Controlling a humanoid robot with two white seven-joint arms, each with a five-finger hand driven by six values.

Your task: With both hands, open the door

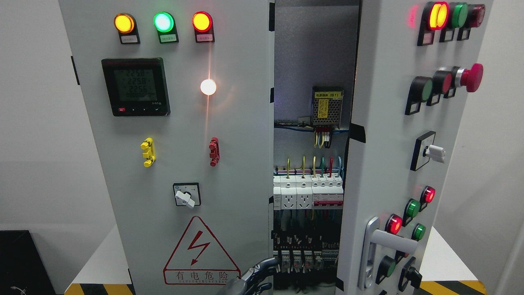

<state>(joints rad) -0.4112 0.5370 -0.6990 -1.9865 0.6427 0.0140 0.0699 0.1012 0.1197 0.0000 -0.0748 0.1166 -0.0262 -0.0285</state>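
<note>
The big gray cabinet (172, 164) stands on a white floor with yellow and black stripes (102, 289), white walls around it. Its right door (393, 164) is swung open, showing wires and switches (307, 192) inside. The left door (229, 184) looks shut. One dark robot hand (254, 276) pokes up near that door's bottom edge; I cannot tell which hand, or how its fingers sit.

Grey electrical cabinet (229, 123), left door (180, 164) shut, right door (393, 135) swung ajar, silver handle (374, 250) low on it. Breakers (307, 192) and wiring visible through the gap between. One robot hand (256, 274) low at centre, dark fingers (268, 262) in front of the left door's inner edge. Lamps (163, 22) glowing up top.
</note>
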